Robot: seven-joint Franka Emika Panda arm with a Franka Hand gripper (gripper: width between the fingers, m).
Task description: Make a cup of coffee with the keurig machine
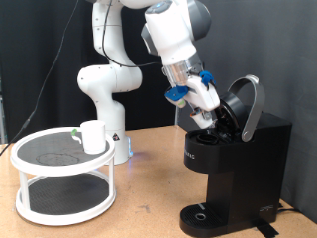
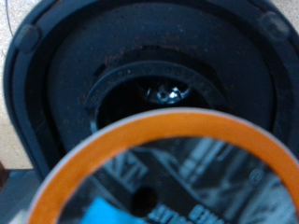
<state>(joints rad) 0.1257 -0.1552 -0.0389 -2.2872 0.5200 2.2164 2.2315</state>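
Note:
The keurig machine (image 1: pixel 238 164) stands at the exterior view's right with its domed lid (image 1: pixel 248 101) hinged up. My gripper (image 1: pixel 209 116) reaches down into the open top, right at the pod chamber. In the wrist view the round black chamber (image 2: pixel 159 98) with its central needle lies straight ahead. A pod (image 2: pixel 177 173) with an orange rim and dark blue top hangs blurred close in front of the lens, just short of the chamber; my fingers do not show there. The cup (image 1: pixel 94 136), a white mug, stands on a round rack at the exterior view's left, far from the gripper.
The white two-tier round rack (image 1: pixel 40 159) with dark mesh shelves stands on the wooden table at the left. The machine's round drip tray (image 1: pixel 203 214) is bare. The robot's base (image 1: pixel 109 99) stands behind the rack. A black curtain hangs behind.

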